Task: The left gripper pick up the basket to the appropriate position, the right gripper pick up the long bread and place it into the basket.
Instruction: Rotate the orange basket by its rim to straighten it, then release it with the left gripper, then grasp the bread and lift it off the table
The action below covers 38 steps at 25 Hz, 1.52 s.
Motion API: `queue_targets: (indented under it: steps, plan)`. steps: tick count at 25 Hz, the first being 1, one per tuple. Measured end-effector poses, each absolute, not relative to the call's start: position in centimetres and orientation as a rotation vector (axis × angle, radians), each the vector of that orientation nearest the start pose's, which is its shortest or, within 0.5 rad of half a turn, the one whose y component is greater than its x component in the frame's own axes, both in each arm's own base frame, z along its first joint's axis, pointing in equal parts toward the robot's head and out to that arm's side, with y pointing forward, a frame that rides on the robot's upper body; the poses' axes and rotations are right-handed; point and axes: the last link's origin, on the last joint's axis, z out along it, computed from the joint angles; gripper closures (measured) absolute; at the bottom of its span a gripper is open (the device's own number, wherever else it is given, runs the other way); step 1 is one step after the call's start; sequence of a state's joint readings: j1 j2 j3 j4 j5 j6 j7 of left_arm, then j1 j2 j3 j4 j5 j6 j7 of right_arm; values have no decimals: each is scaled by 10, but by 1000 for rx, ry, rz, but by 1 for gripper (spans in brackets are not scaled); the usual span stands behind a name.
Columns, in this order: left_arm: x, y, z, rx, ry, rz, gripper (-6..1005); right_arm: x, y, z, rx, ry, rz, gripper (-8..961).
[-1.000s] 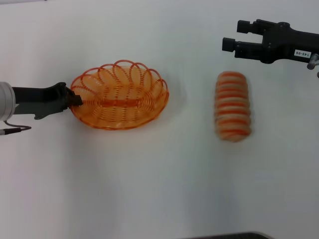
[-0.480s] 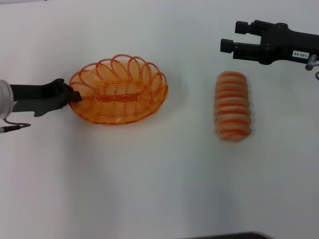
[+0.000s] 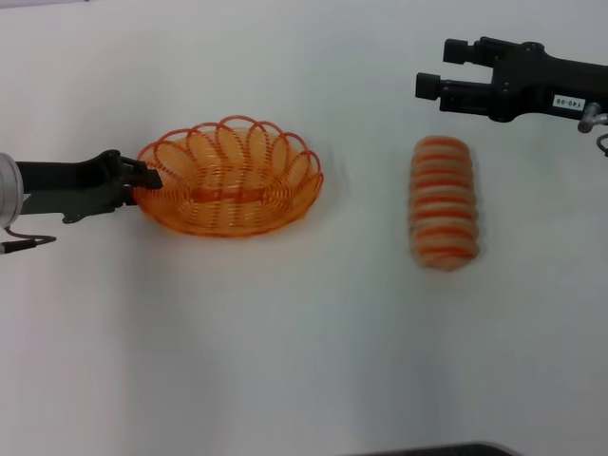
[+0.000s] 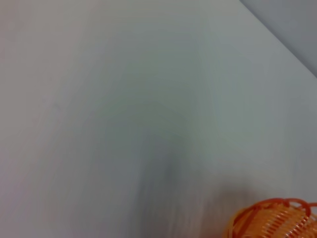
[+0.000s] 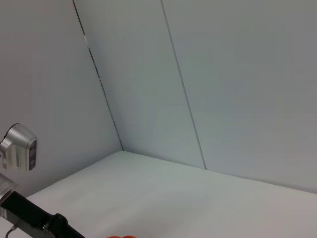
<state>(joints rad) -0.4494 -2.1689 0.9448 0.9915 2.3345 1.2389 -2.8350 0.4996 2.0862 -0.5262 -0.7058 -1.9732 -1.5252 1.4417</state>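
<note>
I see the left gripper point(image 3: 149, 177) opening at the rim of the basket point(image 3: 228, 178), while the right gripper point(image 3: 438, 68) (fingers spread) hovers beyond the long bread point(image 3: 443, 202).

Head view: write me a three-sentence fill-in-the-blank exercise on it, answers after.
1. The left gripper is opening at the rim of the ____.
2. The long bread lies on the table, to the robot's ____ of the basket.
3. The right gripper, above the bread, is ____.

Answers: basket; right; open
</note>
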Motion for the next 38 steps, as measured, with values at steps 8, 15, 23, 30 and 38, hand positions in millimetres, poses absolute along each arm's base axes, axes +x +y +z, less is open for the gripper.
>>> queue_targets:
  steps: [8, 15, 23, 30, 38]
  plan:
    - [-272, 350, 2, 2523, 2417, 458, 523, 278, 341, 30, -2452, 754, 824, 118]
    - [-270, 347, 8, 2814, 2083, 460, 204, 282, 334, 29, -2388, 696, 913, 118]
    - [-280, 322, 30, 3168, 1424, 614, 164, 279, 332, 32, -2369, 821, 1005, 117]
    - [-296, 289, 39, 3313, 983, 749, 152, 281, 333, 48, -2351, 1110, 1063, 118]
    - [-310, 252, 32, 3329, 756, 790, 155, 285, 343, 56, -2338, 1519, 839, 118]
